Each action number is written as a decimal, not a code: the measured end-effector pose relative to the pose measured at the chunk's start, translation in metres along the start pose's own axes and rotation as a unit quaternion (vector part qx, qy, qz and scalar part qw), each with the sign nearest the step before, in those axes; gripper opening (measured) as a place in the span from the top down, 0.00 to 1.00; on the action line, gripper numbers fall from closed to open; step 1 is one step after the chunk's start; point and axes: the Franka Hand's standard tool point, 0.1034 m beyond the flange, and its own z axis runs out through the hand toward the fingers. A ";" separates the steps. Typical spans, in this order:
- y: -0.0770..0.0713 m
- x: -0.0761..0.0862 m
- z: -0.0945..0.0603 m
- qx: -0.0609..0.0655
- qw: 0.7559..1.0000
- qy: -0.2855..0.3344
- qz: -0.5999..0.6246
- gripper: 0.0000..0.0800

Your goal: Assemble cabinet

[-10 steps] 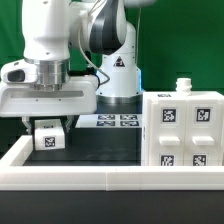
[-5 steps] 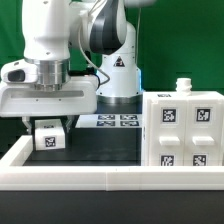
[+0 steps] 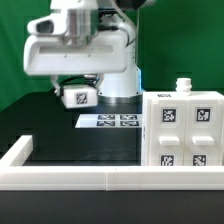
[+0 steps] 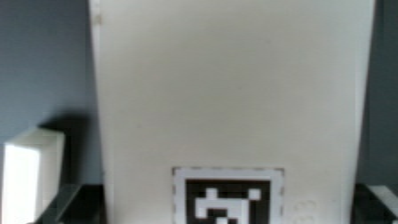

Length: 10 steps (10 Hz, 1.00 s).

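Cabinet shell (image 3: 185,130) on table (image 3: 50,145), top about level with fingers (image 3: 58,91), well apart toward exterior view's right. Fingers clamp drawer block (image 3: 78,97) by its sides, tag facing out. We judge it hangs too low to clear shell during carry.

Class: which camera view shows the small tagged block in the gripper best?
The exterior view: the small block hangs whole in the gripper, clear of the table. The wrist view shows one face close up, its tag cropped.
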 end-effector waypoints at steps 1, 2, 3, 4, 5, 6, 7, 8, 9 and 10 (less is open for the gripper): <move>-0.022 0.009 -0.023 0.008 1.000 0.002 0.022 0.30; -0.038 0.018 -0.037 0.004 0.999 0.007 0.036 0.30; -0.059 0.030 -0.053 0.003 0.998 0.002 0.058 0.30; -0.077 0.050 -0.070 0.003 0.997 -0.002 0.073 0.30; -0.089 0.069 -0.079 0.001 0.996 0.001 0.086 0.30; -0.101 0.090 -0.086 -0.001 0.995 -0.006 0.102 0.30; -0.108 0.111 -0.092 -0.002 0.994 -0.009 0.107 0.30; -0.109 0.122 -0.093 -0.003 0.994 -0.005 0.106 0.30; -0.109 0.120 -0.091 -0.003 0.994 -0.006 0.106 0.30; -0.109 0.119 -0.091 -0.003 0.994 -0.007 0.106 0.30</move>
